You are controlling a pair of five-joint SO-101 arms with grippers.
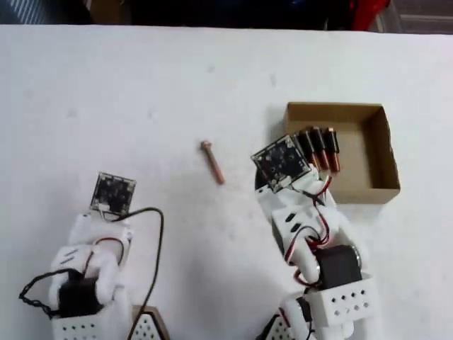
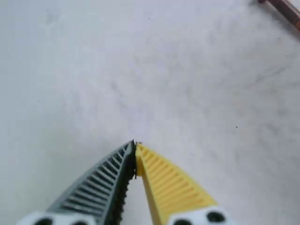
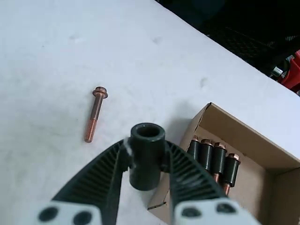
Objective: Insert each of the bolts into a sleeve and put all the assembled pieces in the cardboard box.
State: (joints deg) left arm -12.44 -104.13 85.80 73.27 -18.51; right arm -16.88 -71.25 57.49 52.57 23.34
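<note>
A copper bolt (image 1: 211,162) lies loose on the white table, left of the cardboard box (image 1: 375,152); it also shows in the right wrist view (image 3: 94,114) and at the edge of the left wrist view (image 2: 286,9). My right gripper (image 3: 146,161) is shut on a dark sleeve (image 3: 146,154), held upright with its bore open upward, just beside the box's near left corner (image 3: 206,115). Several assembled bolt-and-sleeve pieces (image 3: 213,159) lie side by side in the box (image 1: 320,147). My left gripper (image 2: 135,149) is shut on nothing, low over bare table at the front left.
The right arm's body (image 1: 311,241) stands close against the box's left wall. The left arm (image 1: 95,248) sits near the table's front edge with a black cable (image 1: 152,248) looping beside it. Dark room clutter lies beyond the table's far edge.
</note>
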